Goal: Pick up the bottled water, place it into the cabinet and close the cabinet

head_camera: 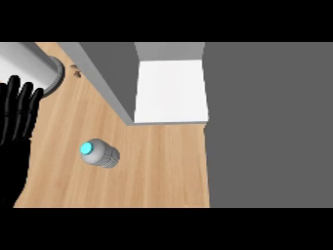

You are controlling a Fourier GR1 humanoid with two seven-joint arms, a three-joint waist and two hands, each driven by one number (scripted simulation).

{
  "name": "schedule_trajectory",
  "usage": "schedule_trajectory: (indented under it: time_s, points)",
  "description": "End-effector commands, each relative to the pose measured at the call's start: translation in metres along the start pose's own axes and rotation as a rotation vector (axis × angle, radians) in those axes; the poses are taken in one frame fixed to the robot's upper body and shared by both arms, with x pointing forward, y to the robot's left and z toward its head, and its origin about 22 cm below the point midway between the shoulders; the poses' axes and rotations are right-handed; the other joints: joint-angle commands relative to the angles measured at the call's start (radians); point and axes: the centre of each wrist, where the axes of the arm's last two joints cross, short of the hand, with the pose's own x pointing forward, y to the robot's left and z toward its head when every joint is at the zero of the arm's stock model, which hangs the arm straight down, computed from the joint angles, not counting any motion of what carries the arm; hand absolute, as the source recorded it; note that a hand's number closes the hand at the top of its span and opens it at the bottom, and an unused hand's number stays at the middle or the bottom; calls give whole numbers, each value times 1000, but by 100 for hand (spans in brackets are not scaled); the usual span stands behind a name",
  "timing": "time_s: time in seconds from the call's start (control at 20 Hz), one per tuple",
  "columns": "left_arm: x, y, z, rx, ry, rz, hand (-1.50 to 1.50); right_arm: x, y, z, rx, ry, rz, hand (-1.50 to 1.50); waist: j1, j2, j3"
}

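At the lower middle-left of the frame, the water bottle [100, 155] stands on the wooden counter [161, 171], well apart from the hand and the cabinet. Its blue cap [90, 148] faces up toward the view, so its long axis is upright and seen almost end-on.

The left hand [10, 122], at the left edge, has straight fingers side by side pointing up the frame, and it holds nothing. The right hand does not show.

The pick-up looks not yet begun. The next move calls for a hand to reach the bottle's side and curl round its body. The cabinet [170, 90], upper middle, stands open with a white inside.
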Motion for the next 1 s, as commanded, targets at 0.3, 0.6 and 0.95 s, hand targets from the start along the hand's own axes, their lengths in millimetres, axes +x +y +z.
schedule_trajectory:
  time_s: [0.3,0.6,0.95]
  points:
    - [-21,-13,27,104,253,121,-150,4,11,40,114,225,-220,-150,12,-48,-13]
    - [24,-29,33,132,288,150,-150,43,0,65,115,264,-216,-150,14,-51,-12]
    - [15,-36,62,150,324,94,-150,73,-1,93,118,266,-223,-150,11,-51,-13]
